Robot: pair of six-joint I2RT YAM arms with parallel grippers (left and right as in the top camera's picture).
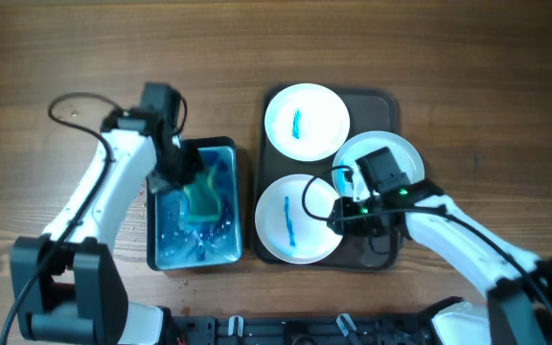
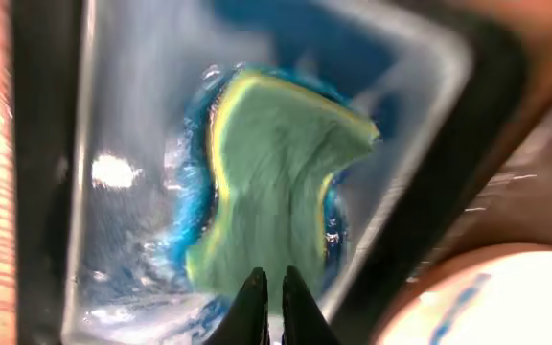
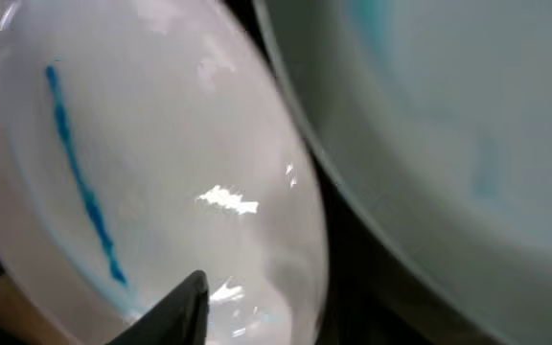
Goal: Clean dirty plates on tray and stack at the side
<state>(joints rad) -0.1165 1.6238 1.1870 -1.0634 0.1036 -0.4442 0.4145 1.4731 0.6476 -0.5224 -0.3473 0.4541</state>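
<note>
Three white plates with blue streaks lie on the dark tray (image 1: 391,103): one at the back (image 1: 305,122), one at the right (image 1: 402,153), one at the front left (image 1: 290,218). My right gripper (image 1: 346,215) is at the front-left plate's right rim. In the right wrist view one finger (image 3: 175,309) lies over that plate (image 3: 142,163); the other finger is hidden. My left gripper (image 1: 175,175) is over the blue water tub (image 1: 166,240). Its fingers (image 2: 268,287) are closed above the lower edge of the green and yellow sponge (image 2: 276,172), which also shows in the overhead view (image 1: 205,196).
The tub stands just left of the tray with a narrow gap between them. Bare wooden table (image 1: 468,57) lies to the right and behind. The right plate's rim (image 3: 429,192) is close beside my right gripper.
</note>
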